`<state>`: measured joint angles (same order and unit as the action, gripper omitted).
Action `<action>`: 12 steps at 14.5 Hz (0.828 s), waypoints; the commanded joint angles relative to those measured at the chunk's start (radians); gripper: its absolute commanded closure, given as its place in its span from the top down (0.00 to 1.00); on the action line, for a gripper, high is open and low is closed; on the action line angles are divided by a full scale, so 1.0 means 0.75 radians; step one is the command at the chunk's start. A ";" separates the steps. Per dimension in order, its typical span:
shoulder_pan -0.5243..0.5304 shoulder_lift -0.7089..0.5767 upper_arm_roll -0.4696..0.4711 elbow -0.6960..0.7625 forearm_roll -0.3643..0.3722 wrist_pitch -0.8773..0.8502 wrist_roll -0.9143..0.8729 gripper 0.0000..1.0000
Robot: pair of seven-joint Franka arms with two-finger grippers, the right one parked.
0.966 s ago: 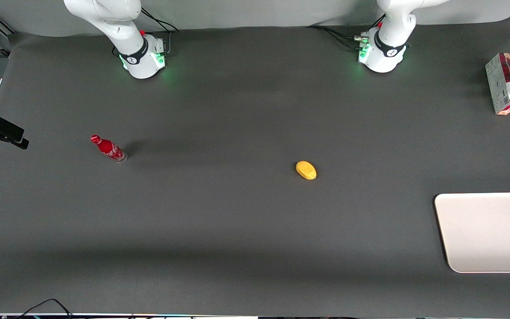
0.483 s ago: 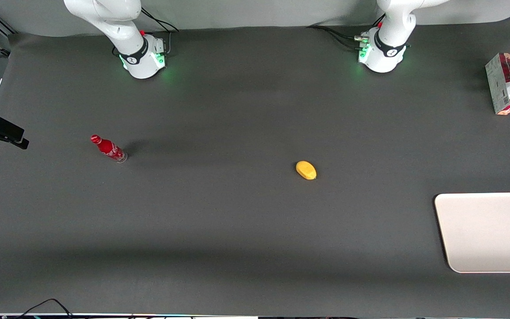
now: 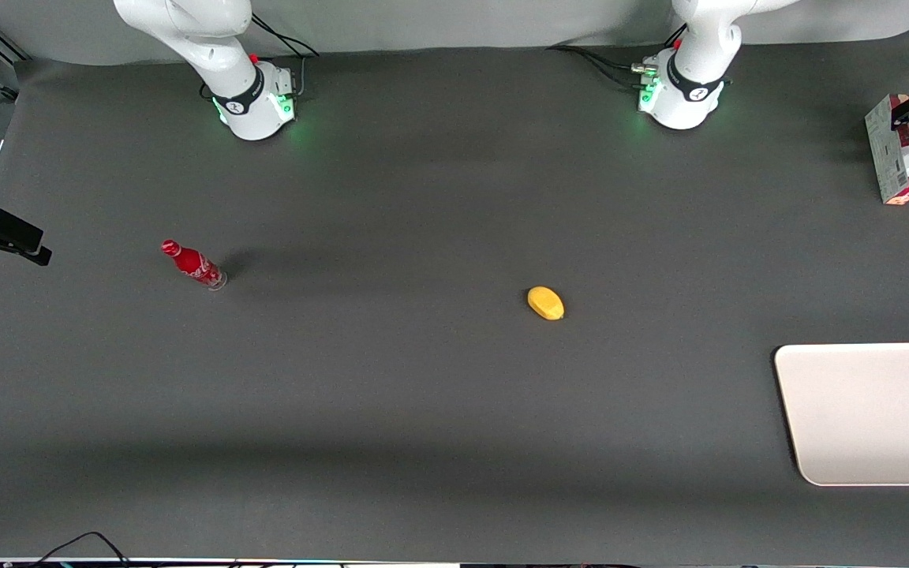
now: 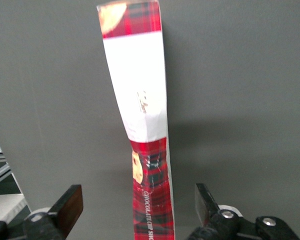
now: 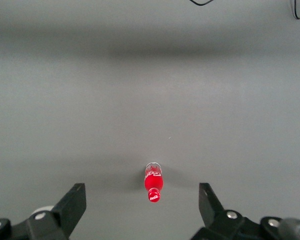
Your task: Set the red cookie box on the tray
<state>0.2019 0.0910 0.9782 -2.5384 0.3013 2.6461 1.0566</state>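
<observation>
The red cookie box (image 3: 896,150) stands on a long edge at the working arm's end of the table, farther from the front camera than the tray (image 3: 873,414). My left gripper (image 3: 907,111) hangs over the box's end that is farthest from the front camera. In the left wrist view the tartan box (image 4: 142,125) runs between the fingers (image 4: 70,206), with a clear gap on each side. The gripper (image 4: 138,201) is open and touches nothing. The off-white tray is bare and lies nearer the front camera.
A yellow oval object (image 3: 545,303) lies near the table's middle. A small red cola bottle (image 3: 193,265) lies toward the parked arm's end and also shows in the right wrist view (image 5: 153,182). The table edge runs close beside the box.
My left gripper has come into the front view from the working arm's end and moved over the box's top end. The box, tray, bottle and yellow object have not moved.
</observation>
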 commanded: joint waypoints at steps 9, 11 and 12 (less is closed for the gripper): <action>0.072 0.150 -0.122 -0.037 -0.230 0.151 0.023 1.00; 0.074 0.194 -0.161 -0.031 -0.273 0.168 0.041 1.00; 0.076 0.198 -0.163 -0.029 -0.275 0.168 0.052 1.00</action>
<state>0.2475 0.1897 0.8825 -2.5681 0.1338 2.7404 1.0573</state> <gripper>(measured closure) 0.000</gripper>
